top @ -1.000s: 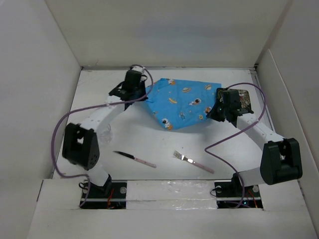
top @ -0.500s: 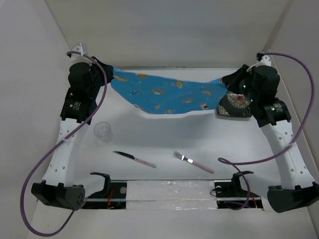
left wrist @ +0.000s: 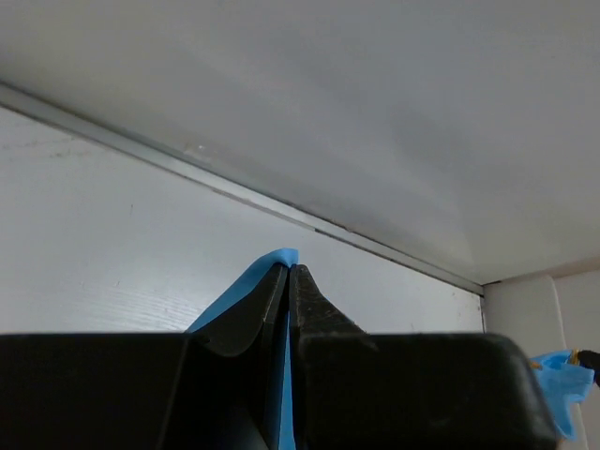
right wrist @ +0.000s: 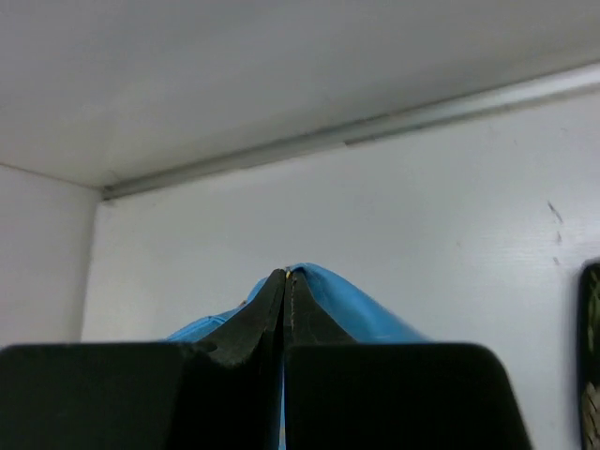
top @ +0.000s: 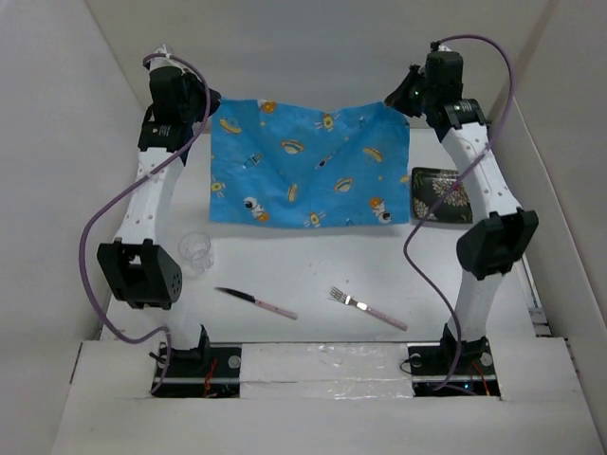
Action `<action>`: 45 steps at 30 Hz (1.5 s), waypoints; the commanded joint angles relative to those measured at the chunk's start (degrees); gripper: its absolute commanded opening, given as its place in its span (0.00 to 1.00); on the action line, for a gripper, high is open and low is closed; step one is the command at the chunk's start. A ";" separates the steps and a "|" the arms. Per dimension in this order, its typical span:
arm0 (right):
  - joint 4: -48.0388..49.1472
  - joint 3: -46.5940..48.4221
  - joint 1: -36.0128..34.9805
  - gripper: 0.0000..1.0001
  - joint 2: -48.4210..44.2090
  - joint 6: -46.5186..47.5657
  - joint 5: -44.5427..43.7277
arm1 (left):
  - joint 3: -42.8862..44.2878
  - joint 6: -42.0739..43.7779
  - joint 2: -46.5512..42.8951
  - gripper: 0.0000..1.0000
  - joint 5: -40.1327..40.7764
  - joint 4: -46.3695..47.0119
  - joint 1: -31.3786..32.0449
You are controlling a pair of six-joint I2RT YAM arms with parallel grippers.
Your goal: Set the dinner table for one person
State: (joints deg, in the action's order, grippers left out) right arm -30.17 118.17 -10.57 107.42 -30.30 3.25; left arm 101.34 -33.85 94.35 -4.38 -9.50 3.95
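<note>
Both arms are reaching up high at the far end. The left gripper (top: 203,99) is clamped shut on the top left corner of the blue cloth (top: 303,171); its wrist cam shows a sliver of blue pinched right between the closed fingers. Same on the other side: the right gripper (top: 392,99) is squeezed shut on the top right corner, with blue fabric poking out around its tips. So the cloth, the one with the little cartoon prints, hangs stretched between the two of them, sagging a bit in the middle along the top edge. I honestly can't tell whether the bottom edge touches down. Under all of it is the dinner table (top: 313,270), the big plain white surface that fills the whole floor of the box. Just right of the cloth's lower corner sits a dark patterned square plate (top: 441,195). A clear glass (top: 196,252) stands off the lower left corner, beside the left arm. Closer to the arm bases, a knife (top: 256,301) and a fork (top: 368,308), both pink-handled, lie flat and well apart from each other.
</note>
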 commanded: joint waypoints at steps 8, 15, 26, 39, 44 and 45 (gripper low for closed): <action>-2.27 20.91 1.95 0.00 3.43 -1.07 5.54 | 4.08 -5.62 -2.93 0.00 -7.74 6.41 -7.54; 11.00 -20.57 1.95 0.00 -10.64 -0.46 7.65 | -24.23 -4.13 -11.37 0.00 -10.73 13.18 -8.95; 15.93 -49.61 -2.26 0.00 -10.04 -0.63 7.48 | -53.24 -2.28 -12.09 0.00 -12.76 18.11 -8.95; 14.27 -60.07 -3.32 0.00 -15.39 0.25 5.28 | -60.55 1.50 -17.78 0.00 -10.30 13.10 -8.95; 11.72 -60.60 -3.32 0.00 -18.02 1.12 4.31 | -62.49 2.12 -19.90 0.00 -9.86 11.70 -8.95; 10.93 -60.69 -3.32 0.00 -19.08 1.47 3.96 | -62.67 2.20 -20.42 0.00 -9.86 11.43 -8.95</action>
State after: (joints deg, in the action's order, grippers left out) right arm -17.74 57.95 -13.56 91.70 -30.46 8.97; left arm 39.68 -33.23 76.07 -14.90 2.68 -4.62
